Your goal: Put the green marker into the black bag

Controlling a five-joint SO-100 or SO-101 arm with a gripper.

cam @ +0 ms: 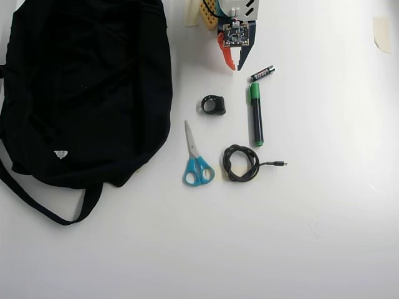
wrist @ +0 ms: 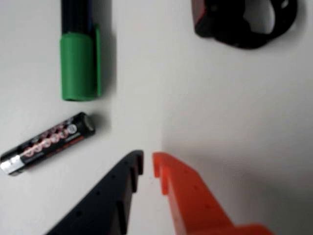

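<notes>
The green marker (cam: 256, 115) lies on the white table, its bright green cap (wrist: 79, 66) toward the arm and its dark barrel running away from it. My gripper (cam: 239, 66) hovers just short of the cap, slightly to its left in the overhead view. In the wrist view my gripper (wrist: 147, 161) shows a black finger and an orange finger nearly touching, shut, with nothing between them. The black bag (cam: 87, 87) lies flat at the far left of the overhead view, a small white label on it and a strap trailing below.
A black AAA battery (wrist: 46, 143) lies beside the marker's cap, also in the overhead view (cam: 262, 73). A small black ring-shaped object (cam: 214, 104), blue-handled scissors (cam: 196, 159) and a coiled black cable (cam: 241, 163) lie between marker and bag.
</notes>
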